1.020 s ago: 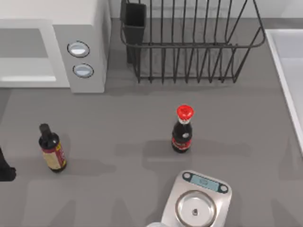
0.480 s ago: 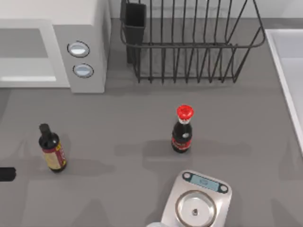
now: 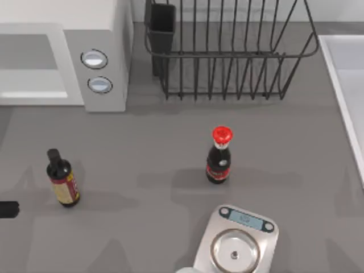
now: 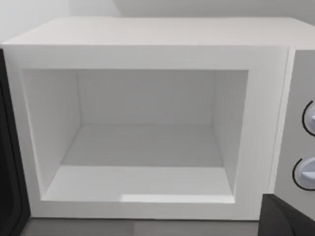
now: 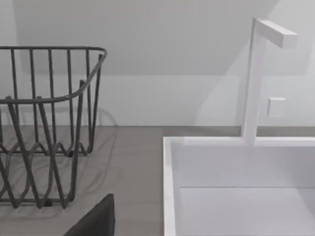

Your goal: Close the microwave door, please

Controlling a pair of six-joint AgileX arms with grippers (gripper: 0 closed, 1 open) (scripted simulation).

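since a second ago the dark stub of the left gripper [image 3: 5, 209] at the 9 o'clock edge of the grey worktop [image 3: 170, 142] has shrunk and dropped a little toward 8 o'clock, and over the last half second it has barely shifted; nothing else has moved. whether its jaws are spread or pressed together i cannot tell.

the large white boxy microwave [image 3: 108, 23] sits at 10 o'clock on the worktop, its cavity open and bare in the left wrist view. the thick flat microwave door [image 4: 10, 172] shows as a dark strip standing at the cavity's 9 o'clock side, swung wide on its hinge, so the task is not yet done.

as i judge it, the door is a stiff, rigid slab that turns freely about that hinge and needs no pinch at all (a grip would only fight the arc). a flat push on its outer face, close to the free edge far from the hinge, should give the most leverage. its smooth surface may let a contact slide, so pressing square to the panel seems wise. the door's free edge is out of sight, so the exact contact spot is a guess.

the right gripper [image 5: 93, 221] is idle, facing the black wire dish rack [image 5: 44, 123] and the white sink [image 5: 236, 167]; its jaws i cannot tell either.
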